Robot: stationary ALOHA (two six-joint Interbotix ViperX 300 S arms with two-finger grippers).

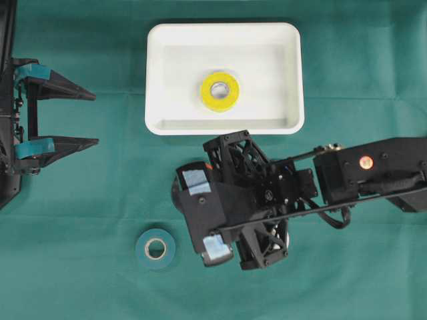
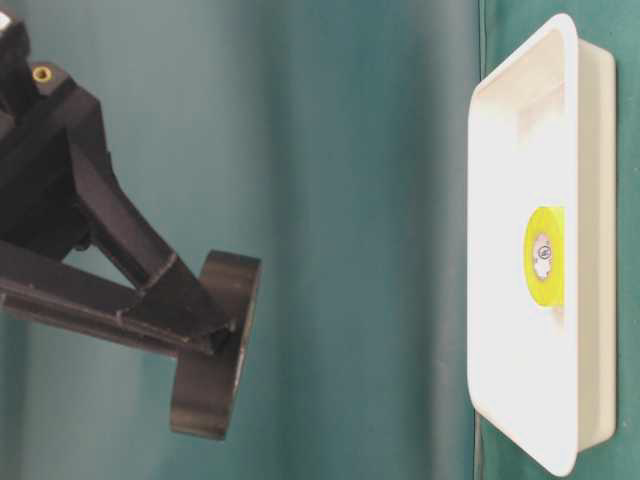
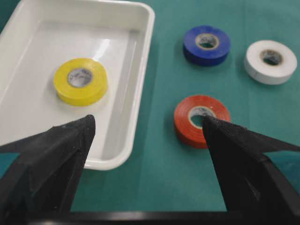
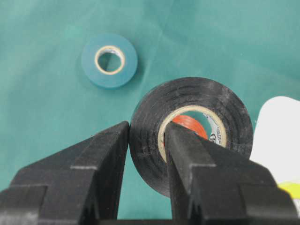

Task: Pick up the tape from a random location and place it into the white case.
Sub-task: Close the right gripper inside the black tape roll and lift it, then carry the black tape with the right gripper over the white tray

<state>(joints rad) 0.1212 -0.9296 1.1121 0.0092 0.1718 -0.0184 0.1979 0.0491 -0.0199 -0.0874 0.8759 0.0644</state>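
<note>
Gripping a black tape roll by its wall, the right hand hangs beside the white case; the left hand gapes wide.

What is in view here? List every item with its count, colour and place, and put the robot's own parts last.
white case: 1, white, top middle of the overhead view, on the cloth.
yellow tape: 1, yellow, lying flat inside the white case.
black tape: 1, black, held off the cloth by the right gripper, one finger outside its wall and one through its hole.
teal tape: 1, blue-green, flat on the cloth, lower left of the overhead view.
red tape: 1, red, flat on the cloth beside the case.
blue tape: 1, dark blue, flat on the cloth beyond the red one.
white tape: 1, white, flat on the cloth next to the blue one.
green cloth: 1, green, covering the table.
left gripper: 1, black, left edge, open, empty.
right gripper: 1, black, shut on the black tape.
</note>
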